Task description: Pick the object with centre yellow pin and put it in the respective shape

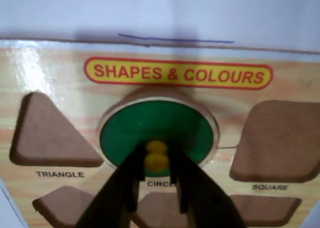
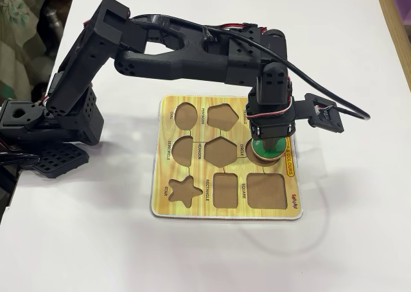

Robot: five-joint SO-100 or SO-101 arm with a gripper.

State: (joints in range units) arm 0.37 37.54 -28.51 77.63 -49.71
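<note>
The green round piece (image 1: 150, 130) with a yellow centre pin (image 1: 156, 161) sits at the circle recess of the wooden shapes board (image 1: 60, 72), above the "CIRCLE" label. Its pale side edge shows, so it looks raised rather than flush. My gripper (image 1: 156, 163) has its black jaws closed on either side of the yellow pin. In the fixed view the gripper (image 2: 266, 146) points straight down on the green piece (image 2: 268, 153) near the board's (image 2: 199, 212) right side. The circle recess itself is partly hidden under the piece.
Empty recesses surround it: triangle (image 1: 50, 133) and square (image 1: 280, 140) in the wrist view, and star (image 2: 183, 190), rectangle (image 2: 228, 189), hexagon (image 2: 219, 149) and pentagon (image 2: 219, 115) in the fixed view. The board lies on a white table; a black cable (image 2: 340, 106) loops to the right.
</note>
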